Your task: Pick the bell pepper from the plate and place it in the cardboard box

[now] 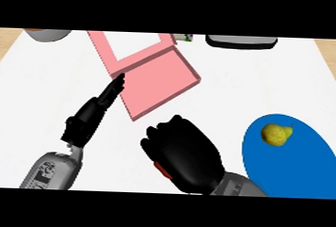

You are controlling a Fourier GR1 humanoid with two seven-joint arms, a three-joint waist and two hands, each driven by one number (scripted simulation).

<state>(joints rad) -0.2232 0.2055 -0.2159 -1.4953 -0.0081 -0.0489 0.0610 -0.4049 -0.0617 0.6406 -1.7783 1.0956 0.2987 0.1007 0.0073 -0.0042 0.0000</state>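
Over the white tabletop (269, 86), the right hand (186, 156) is curled round the bell pepper (161, 171), only a red sliver showing, between the blue plate (301, 172) and the pink box (158, 82); a yellow fruit (276, 134) lies on the plate. The left hand (94, 113), fingers straight, points along the box's left edge.

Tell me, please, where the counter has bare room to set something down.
Bare counter lies between the pink box, the grey object and the blue plate; more lies left of the left hand. It is crowded at centre, where the right hand, curled round the bell pepper, sits by the box.
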